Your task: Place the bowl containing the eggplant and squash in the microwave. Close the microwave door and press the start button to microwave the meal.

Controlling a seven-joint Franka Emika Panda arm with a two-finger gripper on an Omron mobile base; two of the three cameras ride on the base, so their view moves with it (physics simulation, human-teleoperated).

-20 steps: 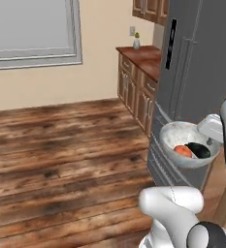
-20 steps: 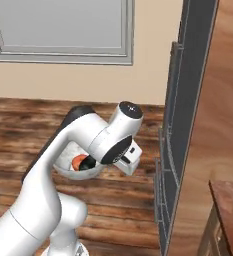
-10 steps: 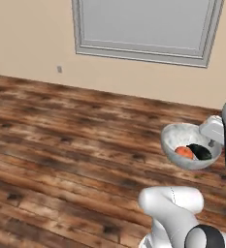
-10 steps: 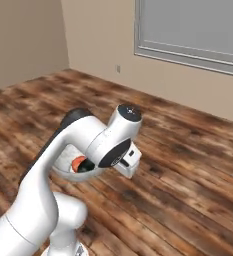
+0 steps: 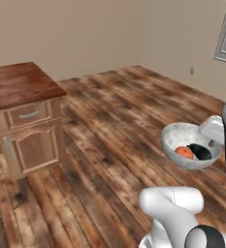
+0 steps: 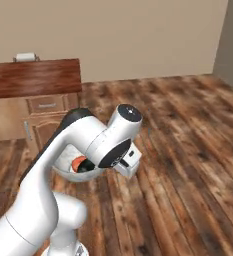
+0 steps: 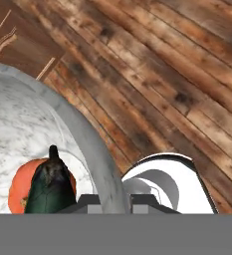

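Plank floor [image 5: 109, 126], beige walls [image 5: 80, 34], perhaps wooden cabinet [image 5: 24, 118].

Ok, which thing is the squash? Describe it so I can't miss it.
Find the white arm over the wood floor; its fingers pinch the rim of a speckled bowl. Inside lie two lumps: the squash is the orange-red one, beside the blackish eggplant.

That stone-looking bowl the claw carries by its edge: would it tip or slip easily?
The deep whitish-grey speckled bowl looks stiff and probably heavy for its size. The claw pinches only one side of the rim, so it may sag or twist. The orange squash and blackish eggplant lie loose inside and would likely roll if it tilts.
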